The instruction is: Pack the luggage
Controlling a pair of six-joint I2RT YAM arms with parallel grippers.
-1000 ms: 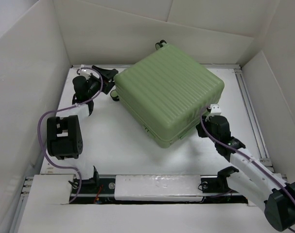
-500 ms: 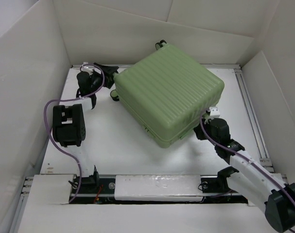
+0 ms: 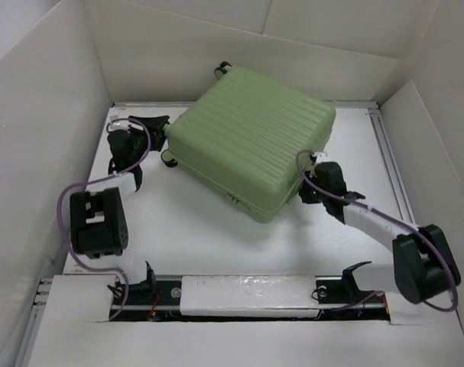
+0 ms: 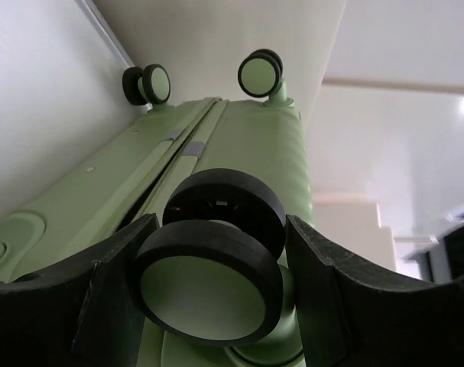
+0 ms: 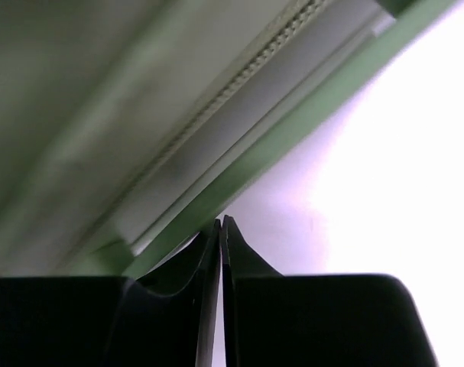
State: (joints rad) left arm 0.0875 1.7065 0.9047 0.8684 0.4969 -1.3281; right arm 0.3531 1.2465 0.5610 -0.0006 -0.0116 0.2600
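Top external view shows the white table [image 3: 193,222] with the luggage [image 3: 251,145] lying flat and not quite closed, up near the far edge, about in the middle. It has just slid and turned a bit toward the far left corner, away from the right arm [image 3: 373,222] that leans on its near right side. So this looks like a push to line the case up (nothing is packed yet, and the lid is only a little open). The left arm [image 3: 98,222] reaches up the left edge to the wheel end. From above you cannot see what the fingers do. Left wrist view shows it: the left gripper [image 4: 219,223] was wide a moment ago and has come in around a black wheel [image 4: 209,283]. One finger sits on each side, so near they seem to touch, but I cannot tell if they pinch it yet. Right wrist view shows the right gripper [image 5: 221,223] with its fingers pressed together, holding nothing, its tips right by the zipper line [image 5: 247,80] on the green side.
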